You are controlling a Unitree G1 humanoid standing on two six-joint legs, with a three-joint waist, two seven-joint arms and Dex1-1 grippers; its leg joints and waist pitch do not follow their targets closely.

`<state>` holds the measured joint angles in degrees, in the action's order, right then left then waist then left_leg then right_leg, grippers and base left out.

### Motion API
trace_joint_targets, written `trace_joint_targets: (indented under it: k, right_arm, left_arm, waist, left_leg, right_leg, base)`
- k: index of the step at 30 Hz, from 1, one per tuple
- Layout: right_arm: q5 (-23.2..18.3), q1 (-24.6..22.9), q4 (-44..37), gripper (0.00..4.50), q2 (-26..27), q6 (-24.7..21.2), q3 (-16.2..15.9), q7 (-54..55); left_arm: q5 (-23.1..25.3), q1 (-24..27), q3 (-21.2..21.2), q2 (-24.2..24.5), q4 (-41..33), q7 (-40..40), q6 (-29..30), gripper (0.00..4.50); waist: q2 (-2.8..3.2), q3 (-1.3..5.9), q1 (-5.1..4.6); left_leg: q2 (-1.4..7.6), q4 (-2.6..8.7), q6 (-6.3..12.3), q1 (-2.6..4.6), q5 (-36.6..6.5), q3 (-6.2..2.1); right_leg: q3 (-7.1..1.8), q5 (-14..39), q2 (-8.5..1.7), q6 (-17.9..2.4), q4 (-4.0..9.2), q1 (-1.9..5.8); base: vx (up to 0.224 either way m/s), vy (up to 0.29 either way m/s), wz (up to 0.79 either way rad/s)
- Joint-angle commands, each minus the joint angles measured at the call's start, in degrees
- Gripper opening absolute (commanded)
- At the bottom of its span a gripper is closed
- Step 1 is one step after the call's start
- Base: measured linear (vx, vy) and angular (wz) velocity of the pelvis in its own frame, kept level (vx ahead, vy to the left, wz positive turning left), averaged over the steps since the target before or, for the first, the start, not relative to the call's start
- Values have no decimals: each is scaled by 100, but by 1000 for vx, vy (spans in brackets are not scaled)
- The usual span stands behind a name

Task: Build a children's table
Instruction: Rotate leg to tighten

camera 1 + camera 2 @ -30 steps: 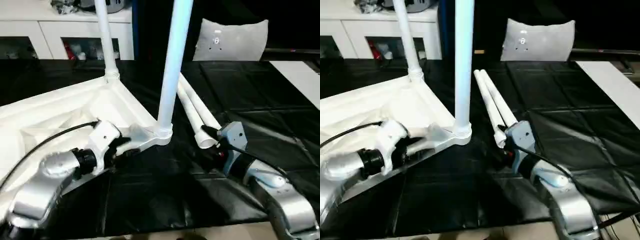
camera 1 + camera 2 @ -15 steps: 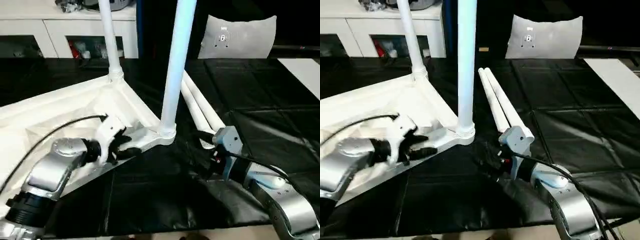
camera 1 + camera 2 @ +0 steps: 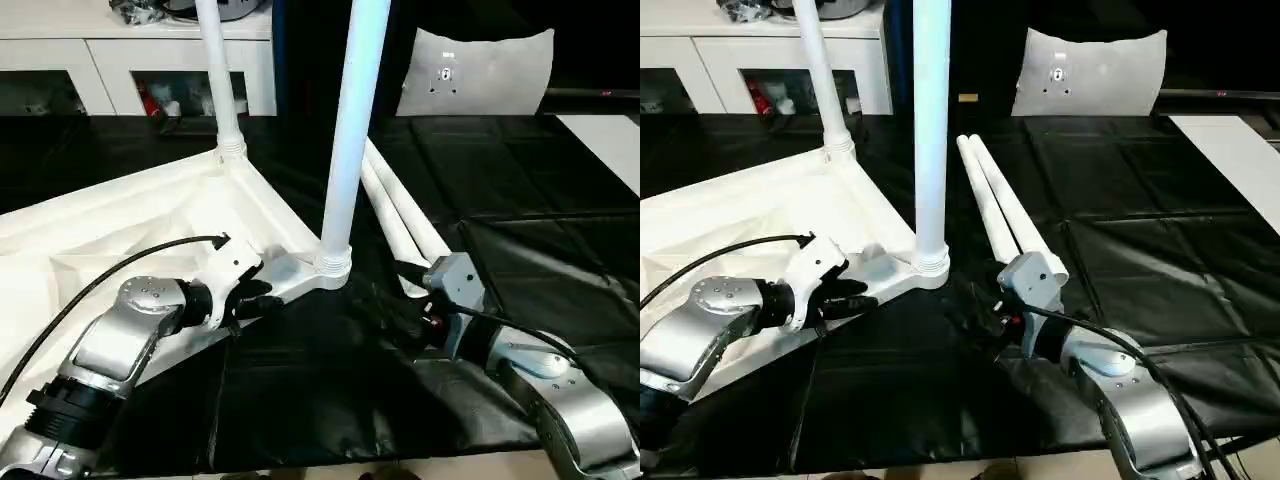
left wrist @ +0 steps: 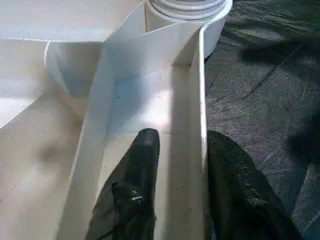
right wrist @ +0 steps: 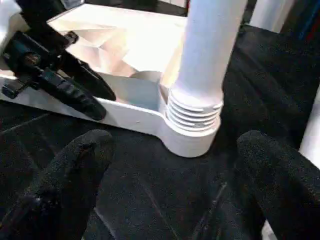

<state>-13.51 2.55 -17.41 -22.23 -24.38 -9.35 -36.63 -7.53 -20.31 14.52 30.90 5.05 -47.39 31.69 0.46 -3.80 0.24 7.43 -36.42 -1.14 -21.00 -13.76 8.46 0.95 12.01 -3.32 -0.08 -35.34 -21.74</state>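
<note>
On the black worktop [image 3: 520, 190] the white table top [image 3: 110, 230] is lying upside down, ribbed underside up, with two legs standing in its corner sockets: one at the near corner [image 3: 345, 150] and one at the far corner [image 3: 222, 80]. Two loose legs [image 3: 1000, 215] are lying side by side on the black sheet just beside that near corner. My left hand [image 4: 175, 185] is closing on the table top's edge wall close to the near socket, one finger [image 4: 132, 195] inside the rim and the other outside against the sheet. My right hand [image 5: 170, 185] is hovering open near the near corner socket [image 5: 192, 127], fingers spread and apart from it, close to the ends of the loose legs. Beyond the worktop, a white cabinet [image 3: 100, 60] is standing.
</note>
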Motion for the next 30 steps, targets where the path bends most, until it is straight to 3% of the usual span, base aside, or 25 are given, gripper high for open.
trace_joint_targets:
  k: [1,6,11,15,19,21,25,28,30]
  right_arm:
    - [-70,21,-93,450,-55,-54,-14,-82]
    - [-82,21,-91,450,-70,-56,-23,-104]
    - [-66,16,-82,450,-79,-39,-42,-107]
    - [-67,28,-69,450,-71,-41,-34,-102]
    - [-83,64,-37,450,-60,-34,-31,-114]
    - [-98,86,-4,450,-57,-23,-37,-139]
    - [-114,104,25,450,-56,2,-72,-197]
    - [-105,102,23,450,-57,14,-75,-194]
    - [-106,86,16,450,-66,21,-57,-195]
  left_arm:
    - [113,-63,8,69,121,38,-52,106]
    - [16,-81,-106,-32,135,28,-172,74]
    - [103,-48,-17,-51,176,32,-273,33]
    - [209,-23,54,-4,168,39,-391,10]
    - [387,-64,127,161,356,-263,-1562,10]
    - [363,-35,264,359,366,-844,-2238,10]
    - [57,-41,158,393,501,-1364,-2300,10]
    - [50,-48,206,549,616,-1605,-2338,10]
    - [106,-49,190,589,754,-1552,-2480,10]
  waist:
    - [61,257,4]
    - [60,258,1]
    - [74,275,8]
    - [69,270,6]
    - [51,254,8]
    - [38,262,16]
    - [72,300,64]
    - [83,316,126]
    - [80,306,129]
  left_leg:
    - [521,621,44,68,-1164,-195]
    - [519,624,-4,60,-1176,-191]
    - [520,610,96,48,-873,-182]
    - [521,611,148,45,-837,-177]
    - [525,631,141,46,-1018,-177]
    - [523,632,146,50,-1018,-176]
    - [539,627,159,104,-690,-128]
    - [535,614,195,96,-418,-112]
    - [530,620,193,83,-515,-108]
  right_leg:
    - [-266,851,-503,-1539,398,192]
    - [-274,896,-507,-1501,408,183]
    - [-270,507,-509,-1575,384,202]
    - [-269,520,-509,-1590,388,204]
    - [-278,828,-511,-1496,427,190]
    - [-283,887,-515,-1441,436,181]
    - [-268,289,-495,-1546,367,154]
    - [-254,-147,-497,-1618,312,172]
    - [-256,-82,-509,-1636,321,185]
  base:
    - [0,0,0]
    - [0,0,0]
    - [0,0,0]
    - [0,0,0]
    - [0,0,0]
    - [0,0,0]
    - [0,0,0]
    - [0,0,0]
    - [0,0,0]
